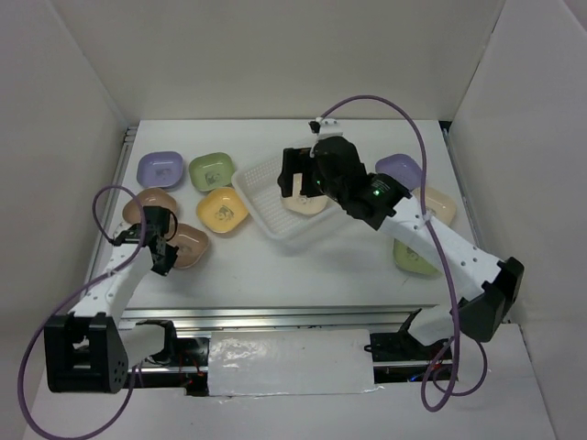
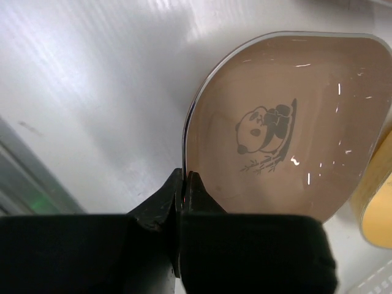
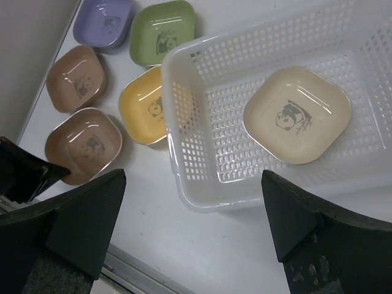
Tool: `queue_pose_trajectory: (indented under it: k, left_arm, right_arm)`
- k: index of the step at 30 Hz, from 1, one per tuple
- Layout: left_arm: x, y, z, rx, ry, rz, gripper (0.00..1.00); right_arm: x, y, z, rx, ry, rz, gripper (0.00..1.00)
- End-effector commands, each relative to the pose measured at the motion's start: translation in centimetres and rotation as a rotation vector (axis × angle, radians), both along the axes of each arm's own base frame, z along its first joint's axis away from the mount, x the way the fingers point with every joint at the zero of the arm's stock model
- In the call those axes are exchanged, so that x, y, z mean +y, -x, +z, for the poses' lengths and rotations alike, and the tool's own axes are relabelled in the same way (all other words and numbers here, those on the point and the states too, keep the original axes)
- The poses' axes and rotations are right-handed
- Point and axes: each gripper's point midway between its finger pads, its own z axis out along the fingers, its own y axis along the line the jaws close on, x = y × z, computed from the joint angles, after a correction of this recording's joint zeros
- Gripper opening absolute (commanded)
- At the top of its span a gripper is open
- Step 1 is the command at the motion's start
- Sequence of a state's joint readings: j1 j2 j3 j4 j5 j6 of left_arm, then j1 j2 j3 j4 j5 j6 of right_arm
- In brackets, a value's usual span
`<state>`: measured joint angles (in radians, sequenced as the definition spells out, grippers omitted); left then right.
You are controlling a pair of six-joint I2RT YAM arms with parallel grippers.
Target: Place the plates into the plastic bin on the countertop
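a: which step?
b: pickup. left gripper (image 2: 184, 184) pinches the rim of a brown rounded-square panda dish (image 2: 288, 122) on the white countertop (image 2: 92, 92).
a: the right gripper (image 3: 193, 184)?
b: wide, empty, above the translucent perforated plastic bin (image 3: 184, 122); a cream dish (image 3: 297, 114) lies inside. next, probably: lift the brown one clear of its yellow neighbour.

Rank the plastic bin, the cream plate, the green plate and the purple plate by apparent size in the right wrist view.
1. plastic bin
2. cream plate, nearer the camera
3. green plate and purple plate: look alike, farther away, purple cropped, so not ranked.
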<state>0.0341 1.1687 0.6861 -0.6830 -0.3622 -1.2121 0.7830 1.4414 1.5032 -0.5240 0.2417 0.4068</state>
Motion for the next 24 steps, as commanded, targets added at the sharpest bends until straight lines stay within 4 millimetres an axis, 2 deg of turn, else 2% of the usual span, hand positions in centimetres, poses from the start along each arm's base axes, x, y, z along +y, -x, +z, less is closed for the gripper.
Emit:
queue_pose_trajectory:
  k: [1,4,6,7,9,11,12,13,14,15,16,17,18,19,20,21,22,23,24]
  left_arm:
    - [-0.4,2.4,3.3,-0.027,-0.046,0.001,0.00]
    - [-0.5,2.6,8.1,-0.171,-0.093,-0.004,0.00]
    - [-1.0,1.5,11.8,-0.291,-0.101,-0.062,0.00]
    - [-2.0,-0.3,13.9,-0.383,-0.109,-0.154,0.00]
    - [-3.3,-1.8,14.8,-0.407,-0.098,-0.209,0.00]
    - [-6.2,-5.0,17.2,-0.492,-0.086,-0.365,0.00]
    - [-8.5,-6.8,16.6,-0.475,-0.036,-0.457,0.00]
    - [-11.2,-8.3,18.2,-0.524,-0.033,-0.602,0.00]
    - [-13.5,-10.4,19.9,-0.600,-0.018,-0.678,0.00]
    - [-15.8,-12.4,18.1,-0.539,-0.009,-0.757,0.00]
    - [-19.4,-13.6,21.4,-0.604,-0.014,-0.915,0.00]
    - [-21.2,-14.5,21.3,-0.586,-0.019,-0.988,0.00]
    - [-23.7,-16.0,18.9,-0.512,-0.014,-1.073,0.00]
    - [-25.8,-17.1,21.5,-0.566,-0.024,-1.186,0.00]
    - [-26.8,-17.6,20.6,-0.529,-0.026,-1.243,0.00]
    - [-27.9,-18.8,17.9,-0.450,-0.023,-1.291,0.00]
    - [-29.2,-19.8,19.8,-0.495,-0.038,-1.364,0.00]
    - [-29.5,-20.3,19.2,-0.472,-0.049,-1.390,0.00]
    - [-29.7,-20.9,16.6,-0.395,-0.041,-1.414,0.00]
  right_arm:
    - [-1.9,0.7,2.2,-0.059,-0.037,-0.048,1.00]
    - [-4.4,0.7,2.3,-0.054,-0.056,-0.092,1.00]
    - [-6.8,0.4,2.0,-0.040,-0.069,-0.147,1.00]
    - [-7.6,0.4,1.5,-0.024,-0.070,-0.171,1.00]
    - [-10.1,0.1,0.9,-0.012,-0.076,-0.220,1.00]
    - [-11.8,0.1,0.3,0.007,-0.080,-0.258,1.00]
    - [-13.8,-0.1,-0.5,0.017,-0.077,-0.309,1.00]
    - [-14.9,-0.2,-0.9,0.027,-0.082,-0.345,1.00]
    - [-16.1,-0.1,-2.2,0.057,-0.071,-0.378,1.00]
    - [-17.2,0.0,-2.6,0.068,-0.075,-0.405,1.00]
    - [-18.9,-0.2,-3.2,0.084,-0.089,-0.448,1.00]
    - [-19.8,0.0,-4.8,0.113,-0.082,-0.472,1.00]
    - [-20.5,0.4,-4.8,0.109,-0.098,-0.484,1.00]
    - [-21.6,0.5,-5.3,0.119,-0.114,-0.505,1.00]
    - [-22.1,1.1,-5.9,0.125,-0.121,-0.513,1.00]
    - [-22.4,1.3,-6.0,0.123,-0.129,-0.515,1.00]
    - [-23.1,1.6,-6.1,0.126,-0.135,-0.533,1.00]
    - [-23.4,2.1,-6.1,0.121,-0.140,-0.536,1.00]
    - [-23.6,2.3,-6.1,0.118,-0.140,-0.540,1.00]
